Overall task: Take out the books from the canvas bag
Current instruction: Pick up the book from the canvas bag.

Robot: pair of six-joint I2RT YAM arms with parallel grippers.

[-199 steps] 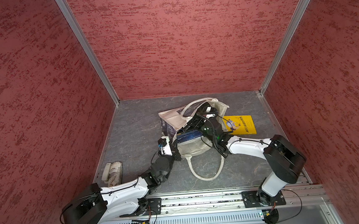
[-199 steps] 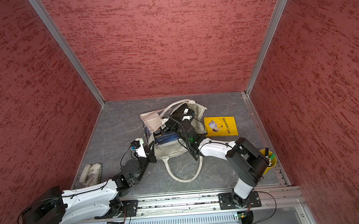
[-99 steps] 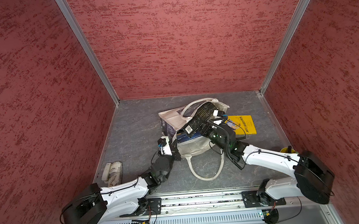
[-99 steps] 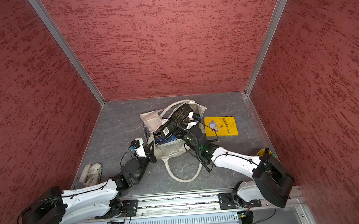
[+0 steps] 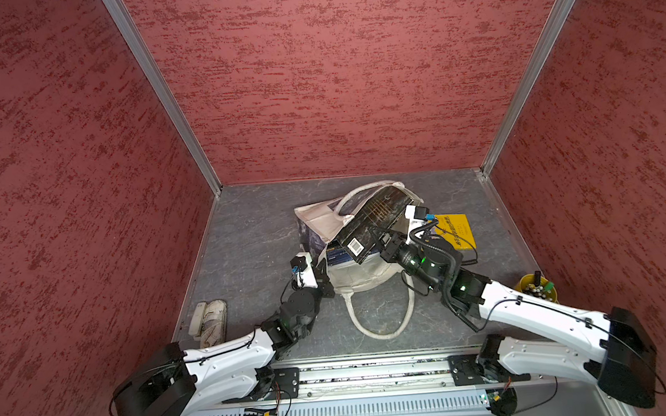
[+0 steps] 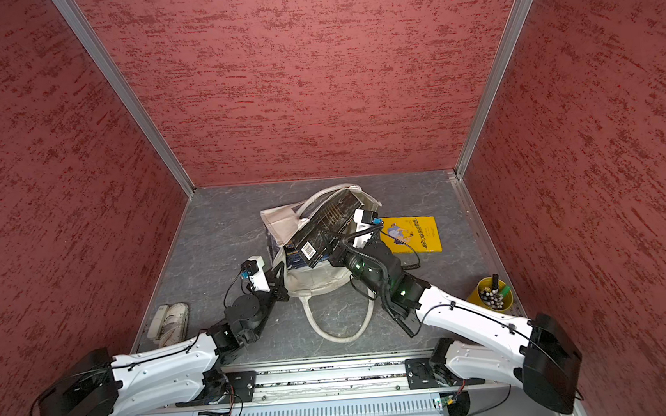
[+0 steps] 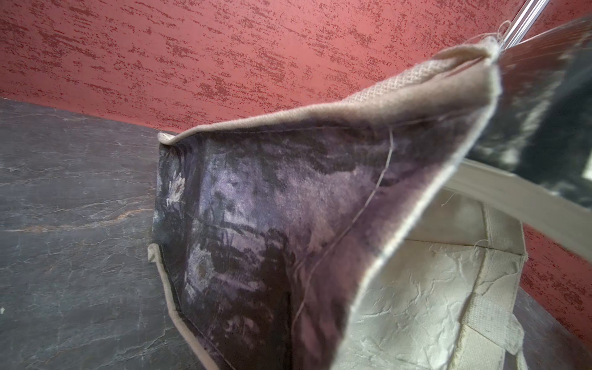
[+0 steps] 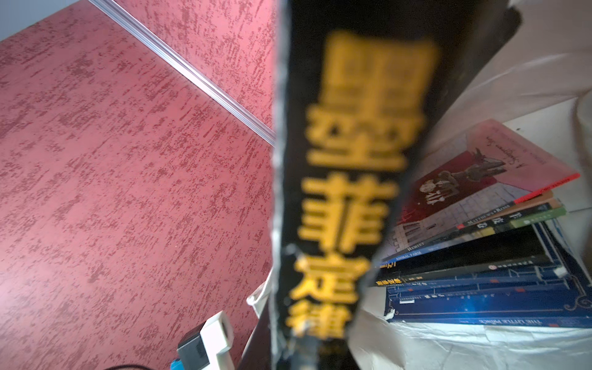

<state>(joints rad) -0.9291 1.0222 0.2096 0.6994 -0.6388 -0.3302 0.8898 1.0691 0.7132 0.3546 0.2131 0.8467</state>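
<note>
One black book [image 5: 377, 217] is in my right gripper [image 5: 380, 241], whose jaws are closed narrowly on its near end. It hangs tilted, barcode up, over the mouth of the bag [image 5: 363, 275]. My left gripper [image 5: 322, 273] is closed tight, pinching the bag's rim on its own side. The bag lies mid-table [image 5: 252, 239], with one handle [image 5: 381, 327] looped toward my base. Inside it a stack [image 8: 480, 256] of books lies flat, navy ones lowest. A yellow book [image 6: 410, 233] lies on the table just beside the bag, on my right.
</note>
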